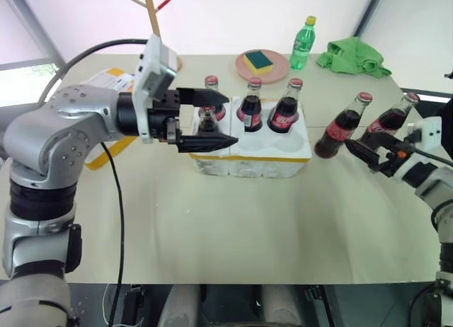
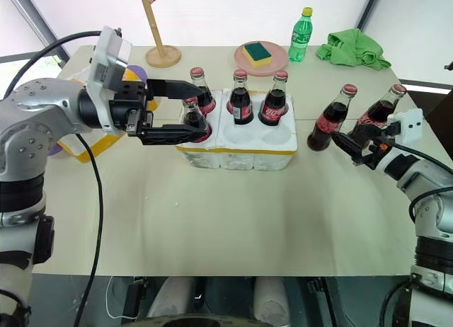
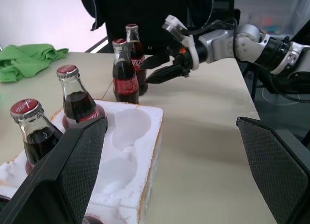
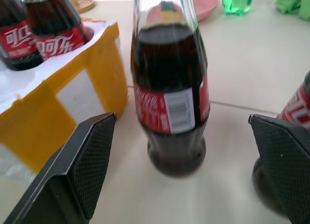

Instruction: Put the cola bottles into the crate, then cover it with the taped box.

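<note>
Here the pale surface [image 2: 212, 221] carries the crate [image 2: 244, 151], its long axis 9-to-3, holding 4 upright cola bottles [image 2: 241, 97]; 2 more stand at 3 o'clock beside the released right gripper [image 2: 349, 148]; the left gripper [image 2: 180, 111] gapes empty

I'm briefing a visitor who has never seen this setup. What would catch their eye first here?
The white crate at mid-table, with four cola bottles standing in its wells. The left hand, open, sits around the front-left bottle there. To the crate's right, two more bottles stand on the table, with the open right hand just in front of them.
</note>
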